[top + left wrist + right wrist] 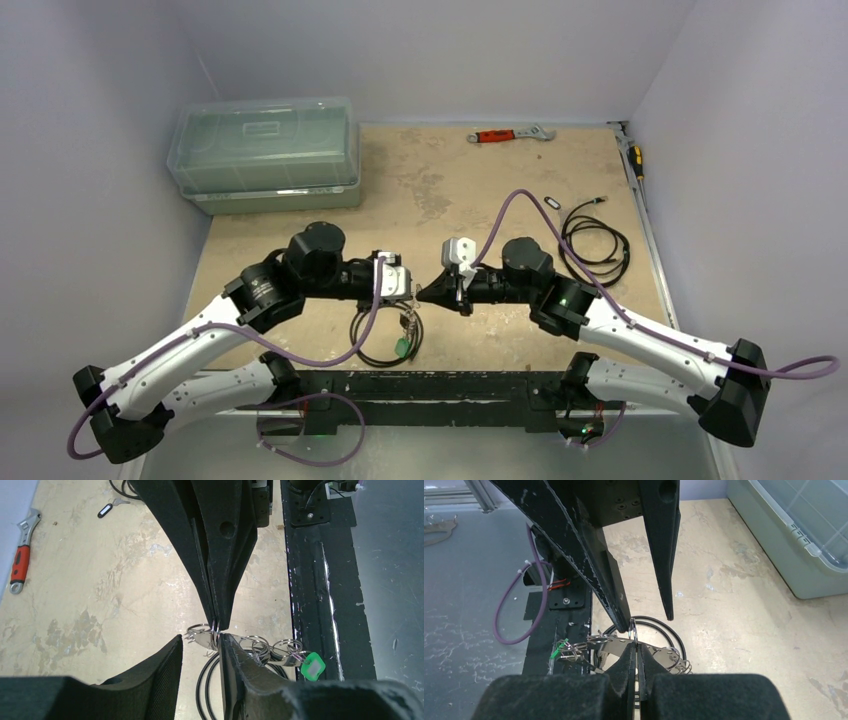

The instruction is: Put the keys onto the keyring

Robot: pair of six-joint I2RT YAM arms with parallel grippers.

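Observation:
My right gripper point(635, 647) is shut on a thin silvery keyring point(633, 629), held edge-on above the table; it also shows in the left wrist view point(218, 625) and the top view point(426, 291). A bunch of silvery keys point(250, 647) and small rings hangs from it, with a green piece point(313, 666) at one end, also seen from above point(401, 347). My left gripper point(201, 640) is open, its fingers point(623, 622) to either side of the ring, one pad touching it. A dark-headed key point(553, 203) lies apart on the table.
A round black cable coil point(375, 345) lies under the hanging keys. A second cable coil point(597, 242) lies at the right. A red-handled wrench point(510, 134) is at the back, a clear lidded box point(265, 155) at the back left. The black base rail point(310, 580) runs along the near edge.

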